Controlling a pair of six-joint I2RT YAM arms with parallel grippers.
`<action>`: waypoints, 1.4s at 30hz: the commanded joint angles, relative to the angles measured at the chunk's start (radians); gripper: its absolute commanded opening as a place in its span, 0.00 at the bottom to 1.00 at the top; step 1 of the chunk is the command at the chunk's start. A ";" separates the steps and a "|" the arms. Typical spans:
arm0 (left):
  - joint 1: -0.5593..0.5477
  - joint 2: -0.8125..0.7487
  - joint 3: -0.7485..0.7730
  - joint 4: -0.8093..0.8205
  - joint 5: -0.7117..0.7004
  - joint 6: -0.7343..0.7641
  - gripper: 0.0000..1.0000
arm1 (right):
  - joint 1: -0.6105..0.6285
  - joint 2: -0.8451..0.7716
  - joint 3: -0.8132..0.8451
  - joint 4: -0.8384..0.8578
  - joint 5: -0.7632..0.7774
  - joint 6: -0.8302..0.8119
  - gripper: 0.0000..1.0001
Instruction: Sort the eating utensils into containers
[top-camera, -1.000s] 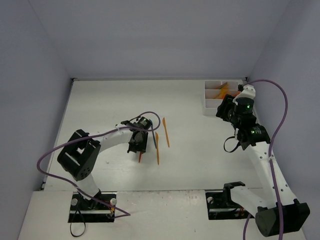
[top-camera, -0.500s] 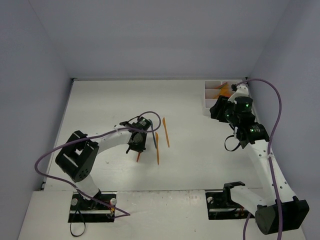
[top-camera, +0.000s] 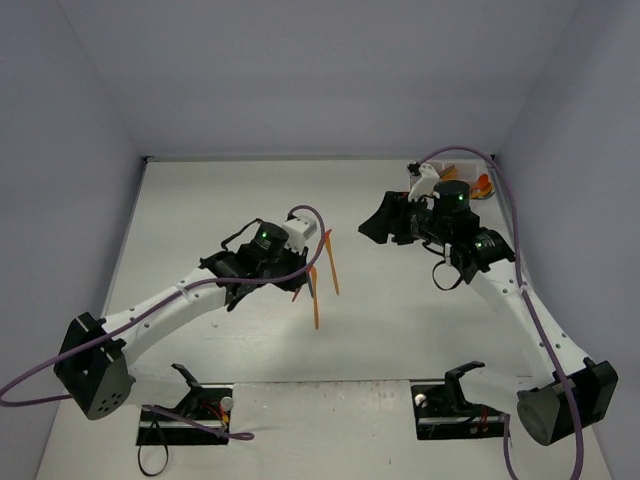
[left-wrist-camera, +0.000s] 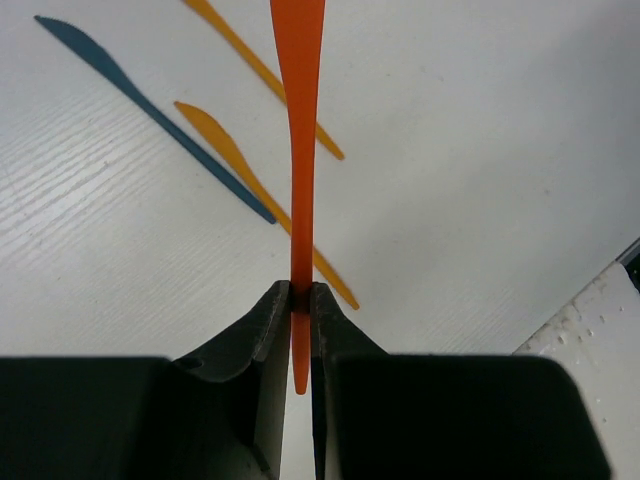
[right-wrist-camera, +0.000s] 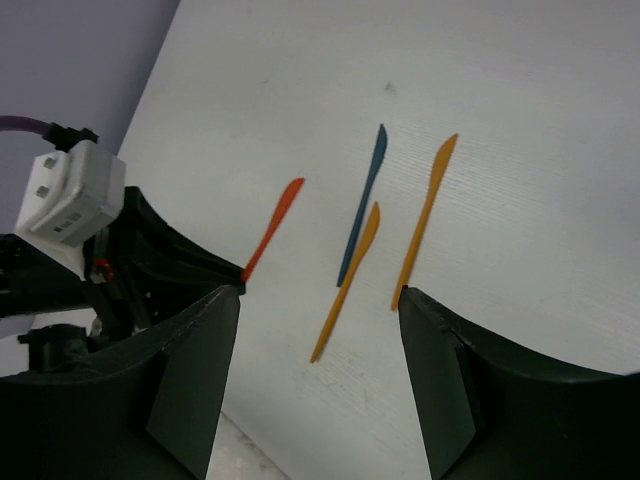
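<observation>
While the left gripper (left-wrist-camera: 300, 303) is pinched tight on the handle end of a red-orange knife (left-wrist-camera: 298, 120), the blade juts straight out past its fingertips, held above the white table (left-wrist-camera: 480, 150). A teal knife (left-wrist-camera: 155, 118) and two orange knives (left-wrist-camera: 245, 180) lie flat below it. The right gripper (right-wrist-camera: 318, 300) hangs spread wide, holding nothing.

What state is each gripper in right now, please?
Left gripper: closed on a red utensil.
Right gripper: open, holding nothing.
</observation>
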 joint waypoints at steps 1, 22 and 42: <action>-0.049 -0.029 0.087 0.068 0.031 0.048 0.00 | 0.052 0.030 0.067 0.117 -0.099 0.064 0.62; -0.187 -0.031 0.188 0.087 -0.065 0.070 0.00 | 0.115 0.074 0.052 0.141 -0.052 0.127 0.52; -0.192 -0.029 0.214 0.097 -0.105 0.102 0.04 | 0.123 0.063 0.041 0.139 0.018 0.120 0.00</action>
